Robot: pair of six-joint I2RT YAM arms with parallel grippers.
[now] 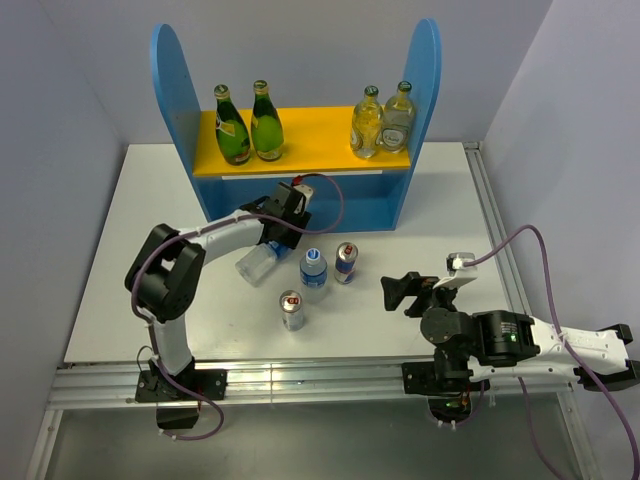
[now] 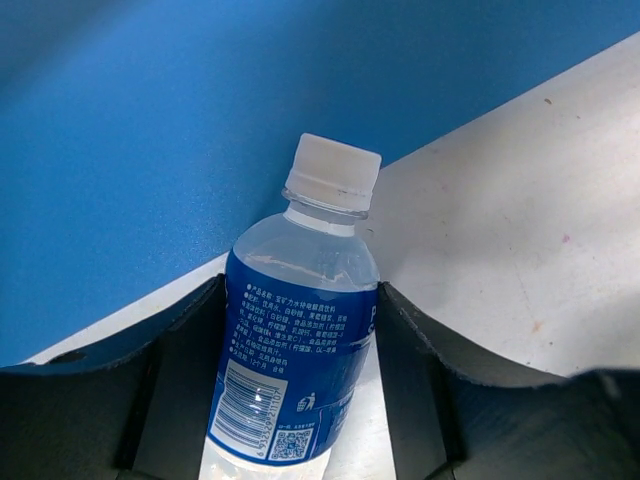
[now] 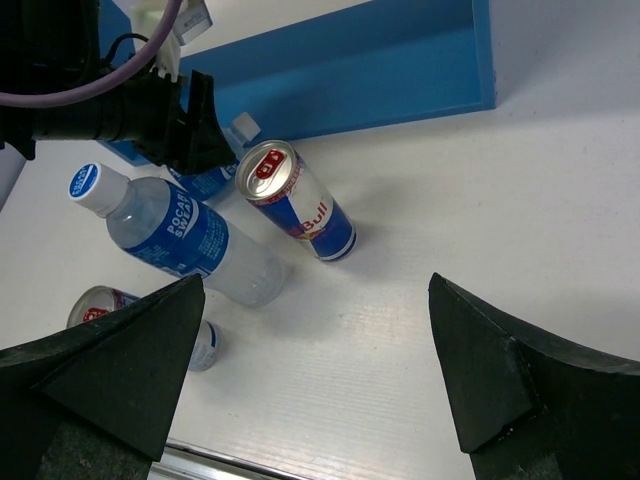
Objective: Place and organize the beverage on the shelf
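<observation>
Your left claw (image 1: 279,236) was clamped on a white-capped water bottle (image 2: 300,340), held tilted just in front of the blue shelf (image 1: 176,90) with its cap pointing at the lower level. Your right claw (image 1: 398,292) was spread wide and held nothing, well above the white surface (image 1: 140,210). Between the claws stood a second water bottle (image 1: 313,268), with one can (image 1: 346,262) beside it and another can (image 1: 291,310) nearer you. On the shelf's yellow-orange board, two green bottles (image 1: 250,124) stood at the left and two pale bottles (image 1: 384,120) at the right.

Six bottles (image 1: 266,122), two cans (image 1: 345,262)
</observation>
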